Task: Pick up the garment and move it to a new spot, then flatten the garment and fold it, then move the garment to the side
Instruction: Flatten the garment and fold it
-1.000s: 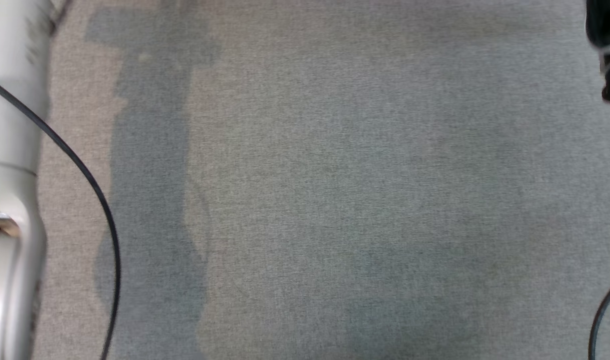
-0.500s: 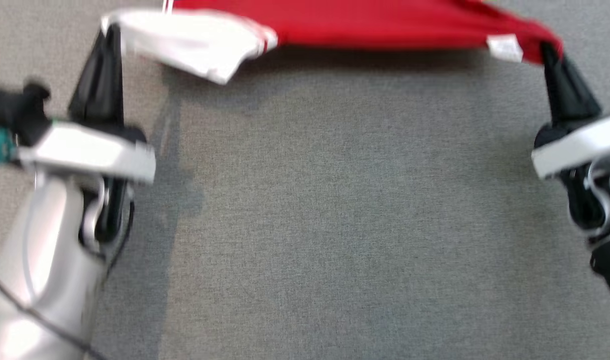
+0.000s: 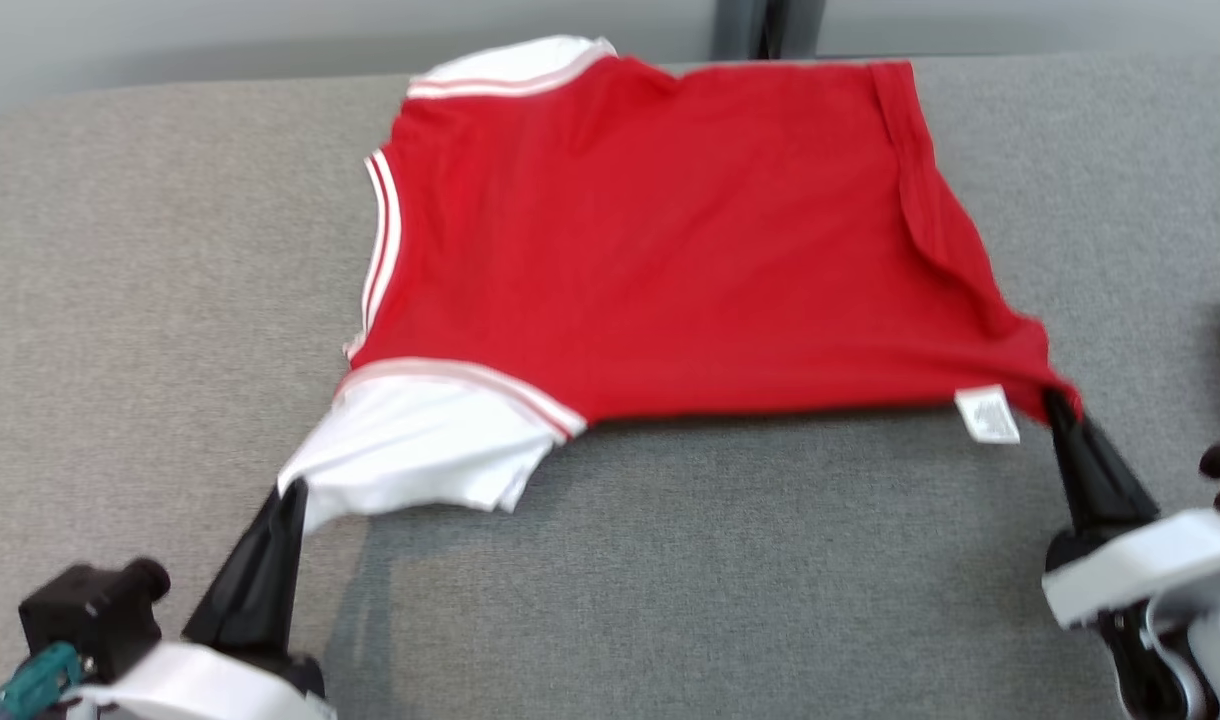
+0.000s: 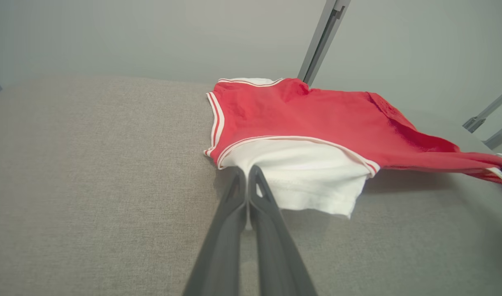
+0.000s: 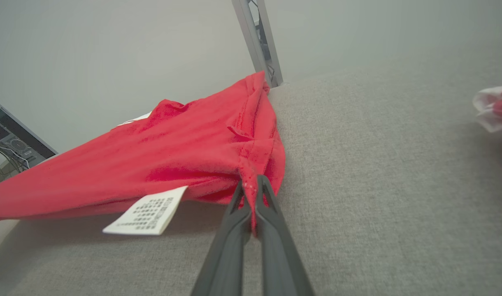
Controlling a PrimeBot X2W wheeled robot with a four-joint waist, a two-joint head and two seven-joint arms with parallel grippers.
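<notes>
The garment (image 3: 670, 240) is a red T-shirt with white, red-striped sleeves, spread over the grey fabric surface (image 3: 670, 580) with its near edge lifted. My left gripper (image 3: 292, 492) is shut on the near white sleeve (image 4: 300, 172), its tips (image 4: 247, 170) pinching the cloth. At the right, my right gripper (image 3: 1052, 400) is shut on the red hem corner (image 5: 255, 164) beside a white care label (image 5: 146, 216). The shirt's far part lies flat near the surface's back edge.
A grey post (image 3: 765, 28) rises behind the surface's far edge against a pale wall. A small red-and-white bundle (image 5: 496, 107) lies at the right edge. Open grey fabric stretches left of the shirt and in front of it.
The head camera has tilted up, bringing the whole shirt into view. Both grippers stay shut on the garment's near corners, which now sit closer to the camera's bottom edge.
</notes>
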